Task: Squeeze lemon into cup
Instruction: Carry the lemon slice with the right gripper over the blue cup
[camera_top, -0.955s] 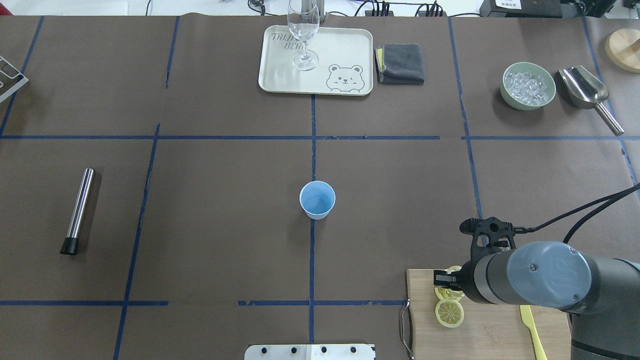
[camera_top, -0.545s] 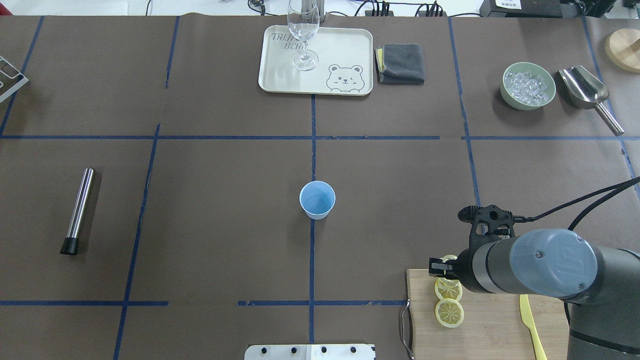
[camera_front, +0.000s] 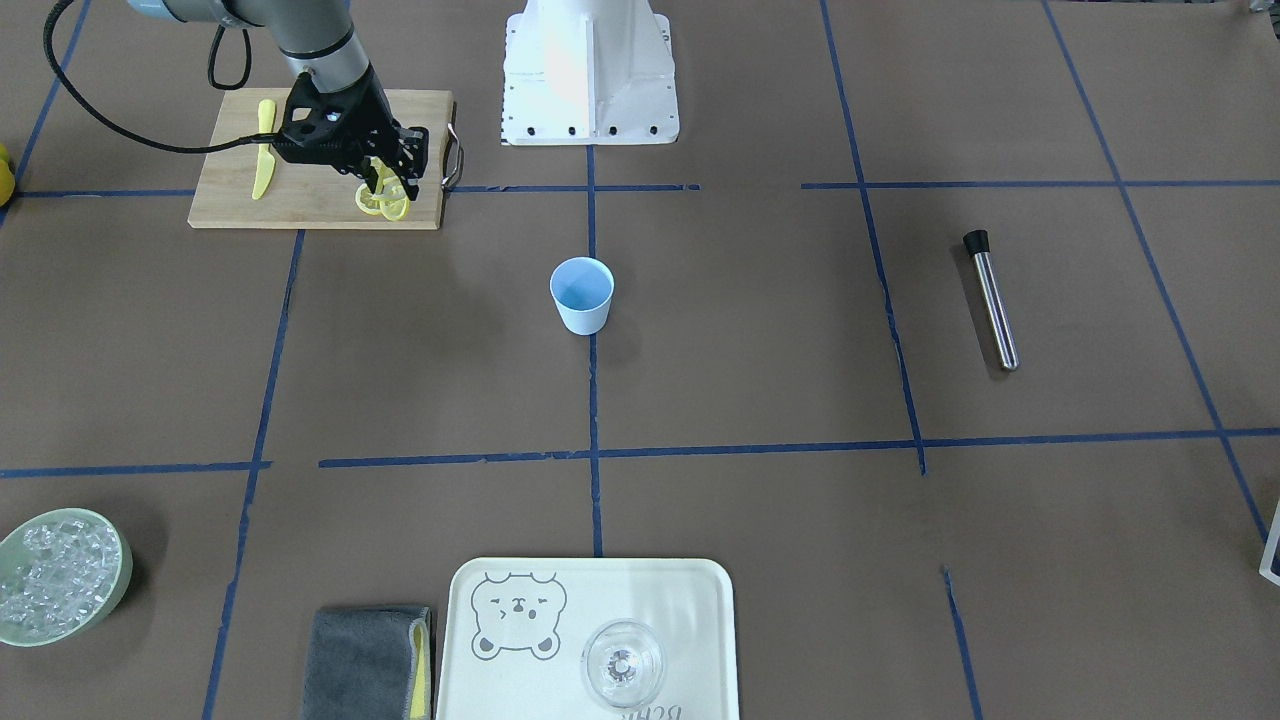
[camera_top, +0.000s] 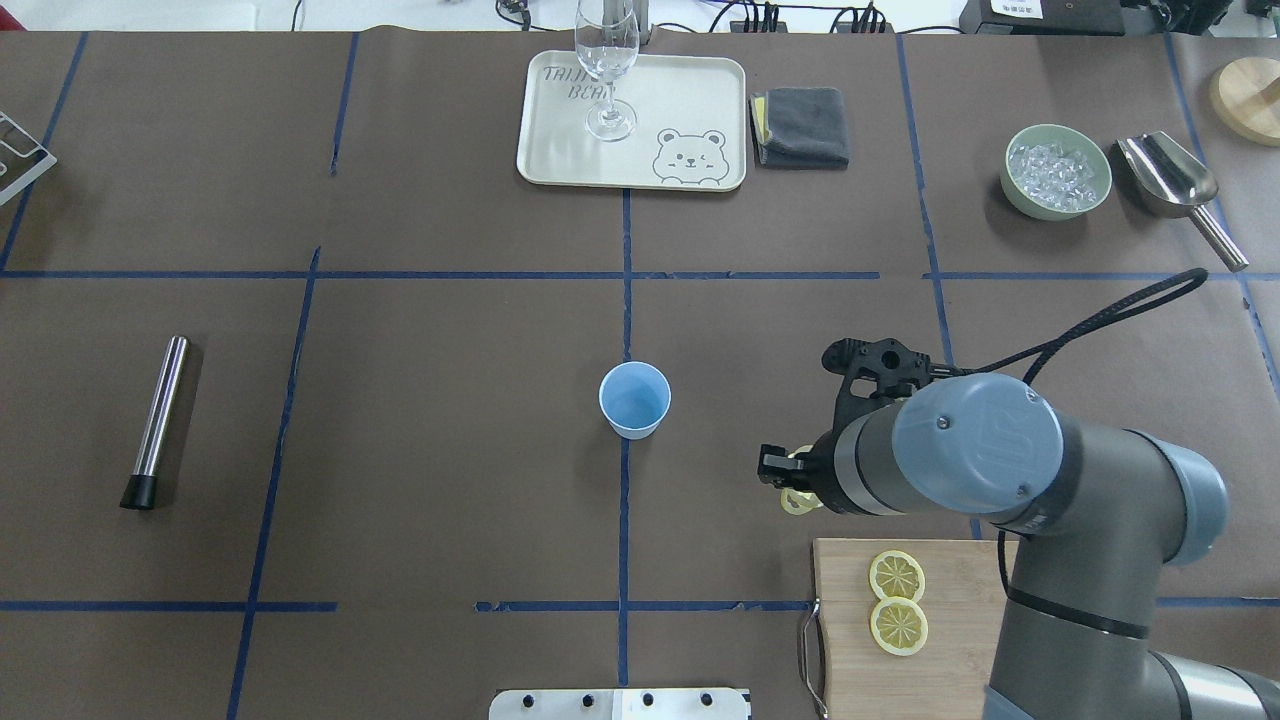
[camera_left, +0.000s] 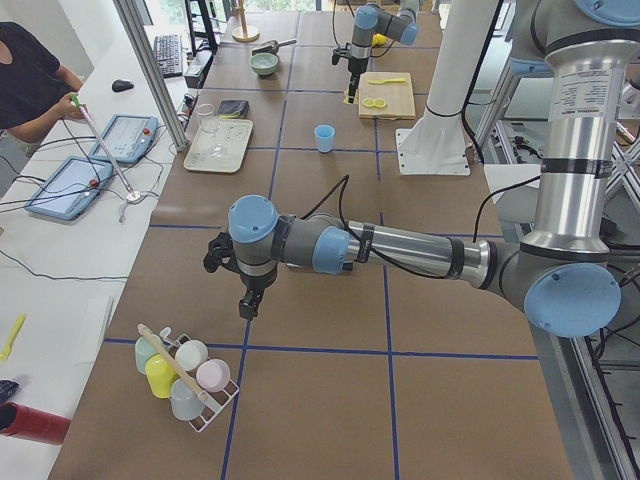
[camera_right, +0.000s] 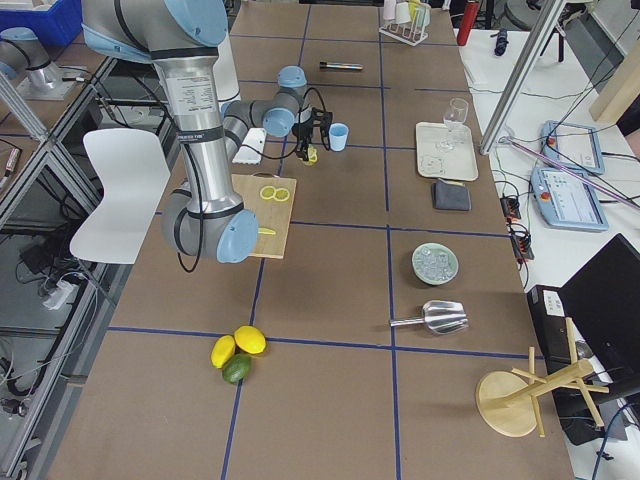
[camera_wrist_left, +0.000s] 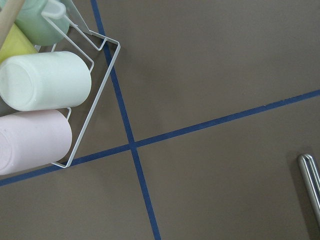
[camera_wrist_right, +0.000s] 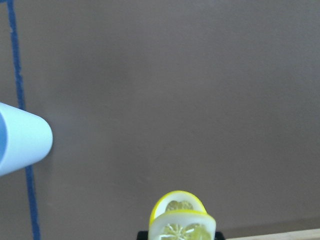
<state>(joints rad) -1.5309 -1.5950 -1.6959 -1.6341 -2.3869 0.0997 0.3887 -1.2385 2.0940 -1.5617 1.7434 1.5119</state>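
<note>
The light blue cup (camera_top: 634, 398) stands upright at the table's middle and also shows in the front view (camera_front: 581, 292). My right gripper (camera_top: 790, 480) is part open around a lemon slice (camera_top: 797, 497) and holds it in the air, off the cutting board's far left corner and to the right of the cup. In the right wrist view the slice (camera_wrist_right: 182, 220) hangs between the jaws with the cup (camera_wrist_right: 20, 140) at the left edge. Two more slices (camera_top: 897, 600) lie on the board. My left gripper (camera_left: 250, 300) hangs far left near a cup rack; I cannot tell whether it is open or shut.
A wooden cutting board (camera_top: 980, 650) with a yellow knife (camera_top: 1062, 655) sits at the front right. A tray (camera_top: 700, 110) with a wine glass (camera_top: 607, 70), a grey cloth (camera_top: 800, 127), a green ice bowl (camera_top: 1058, 170) and a scoop (camera_top: 1170, 180) line the far side. A steel rod (camera_top: 160, 420) lies left.
My right gripper has lifted a lemon slice off the cutting board and carried it left and forward, toward the cup. Two slices stay on the board.
</note>
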